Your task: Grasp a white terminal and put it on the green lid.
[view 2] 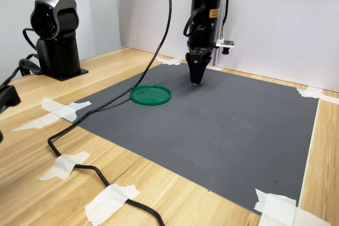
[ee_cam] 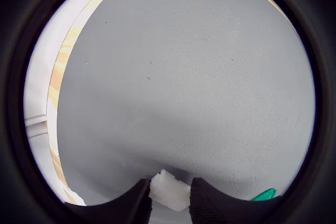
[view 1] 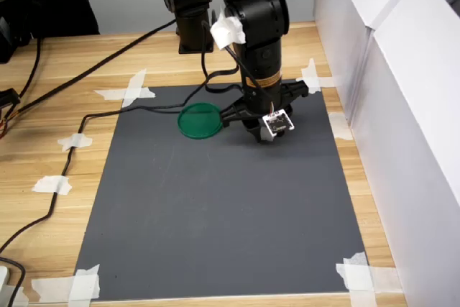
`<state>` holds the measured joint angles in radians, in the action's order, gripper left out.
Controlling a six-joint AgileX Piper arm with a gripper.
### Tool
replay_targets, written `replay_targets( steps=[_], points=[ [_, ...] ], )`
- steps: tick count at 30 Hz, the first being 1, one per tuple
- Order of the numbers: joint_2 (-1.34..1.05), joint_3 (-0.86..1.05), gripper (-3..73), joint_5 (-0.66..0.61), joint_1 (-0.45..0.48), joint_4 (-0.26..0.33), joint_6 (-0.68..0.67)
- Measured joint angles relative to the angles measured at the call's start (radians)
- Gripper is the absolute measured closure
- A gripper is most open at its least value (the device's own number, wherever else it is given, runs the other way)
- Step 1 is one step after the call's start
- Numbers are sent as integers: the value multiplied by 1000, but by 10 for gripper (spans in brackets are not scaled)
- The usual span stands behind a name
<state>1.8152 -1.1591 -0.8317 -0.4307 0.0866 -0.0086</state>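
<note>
The white terminal (ee_cam: 169, 191) is a tiny whitish block sitting between my two dark fingertips in the wrist view, and both touch its sides. My gripper (view 2: 196, 80) points straight down, shut on it, with its tip at the surface of the dark mat. In the second exterior view the arm's own body hides the terminal. The green lid (view 1: 200, 120) lies flat on the mat, a short way off on the first exterior view's left of the gripper. It also shows as the green lid (view 2: 151, 95) and as a sliver of the green lid (ee_cam: 264, 195) at the picture's edge.
The dark grey mat (view 1: 215, 213) is taped to a wooden table (view 1: 43, 141). A black cable (view 1: 86, 116) runs from the arm across the mat's far corner and the table. White panels (view 1: 402, 106) wall the first exterior view's right side. The arm's base (view 2: 55, 51) stands on the table.
</note>
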Motion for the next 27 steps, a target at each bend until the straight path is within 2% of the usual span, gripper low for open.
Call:
replay_targets(
  steps=[8,11,14,17,20,27],
  points=[
    [-136,8,425,-123,8,-29,-90],
    [-229,62,425,-147,61,-47,-109],
    [-306,138,425,-136,148,-75,-121],
    [-354,220,425,-113,232,-138,-159],
    [-365,281,425,-90,269,-178,-205],
    [-365,365,425,23,282,-154,-252]
  ],
)
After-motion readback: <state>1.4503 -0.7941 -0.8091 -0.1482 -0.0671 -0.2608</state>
